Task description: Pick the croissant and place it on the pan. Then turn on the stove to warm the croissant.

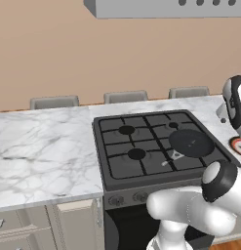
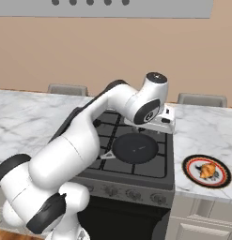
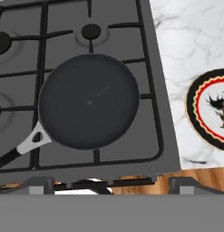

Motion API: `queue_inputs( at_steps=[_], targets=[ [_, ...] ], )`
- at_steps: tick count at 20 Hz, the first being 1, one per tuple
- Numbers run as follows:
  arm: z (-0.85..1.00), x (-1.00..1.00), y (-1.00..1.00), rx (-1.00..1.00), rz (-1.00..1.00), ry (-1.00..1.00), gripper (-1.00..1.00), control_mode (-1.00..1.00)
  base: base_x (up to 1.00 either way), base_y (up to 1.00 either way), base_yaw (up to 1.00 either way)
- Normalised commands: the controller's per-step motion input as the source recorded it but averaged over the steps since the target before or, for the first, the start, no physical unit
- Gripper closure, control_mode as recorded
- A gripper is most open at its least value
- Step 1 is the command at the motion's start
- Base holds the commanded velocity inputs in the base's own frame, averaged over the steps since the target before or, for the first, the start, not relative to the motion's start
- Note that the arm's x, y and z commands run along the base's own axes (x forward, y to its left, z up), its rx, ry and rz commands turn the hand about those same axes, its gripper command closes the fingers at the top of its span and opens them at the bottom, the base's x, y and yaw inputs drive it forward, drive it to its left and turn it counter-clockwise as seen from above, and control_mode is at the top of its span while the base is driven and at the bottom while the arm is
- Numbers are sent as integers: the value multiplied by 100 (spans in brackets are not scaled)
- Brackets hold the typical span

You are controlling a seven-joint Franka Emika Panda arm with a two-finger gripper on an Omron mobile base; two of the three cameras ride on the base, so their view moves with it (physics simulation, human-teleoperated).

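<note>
Nearest, the row of front knobs is being shown along the stove front, none being touched. Just beyond, the pan is sitting empty on the near right burner, handle pointing near-left. To its right on the marble counter, the croissant is lying on a red-rimmed plate, well apart from the pan. Above the stove's far right, the gripper is being held w/ nothing visibly in it; jaw opening can't be told. Judgement: the pick step is not yet begun; next move is calling for a swing right & down over the plate, jaws spread around the pastry.
</note>
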Motion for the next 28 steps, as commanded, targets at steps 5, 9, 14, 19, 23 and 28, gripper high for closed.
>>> queue_inputs(
  at_steps=[5,9,14,19,23,28],
  targets=[
    [-7,0,-30,0,-22,0,-100,-100,0,0,0],
    [-7,0,-27,0,-23,0,-100,-100,0,0,0],
    [-4,0,-24,0,-18,0,-100,-100,0,0,0],
    [-7,0,-32,0,-9,0,-100,-100,0,0,0],
    [-5,0,-40,0,-1,0,-100,-100,0,0,0],
    [-7,0,-41,0,0,0,-100,-100,0,0,0]
  ],
)
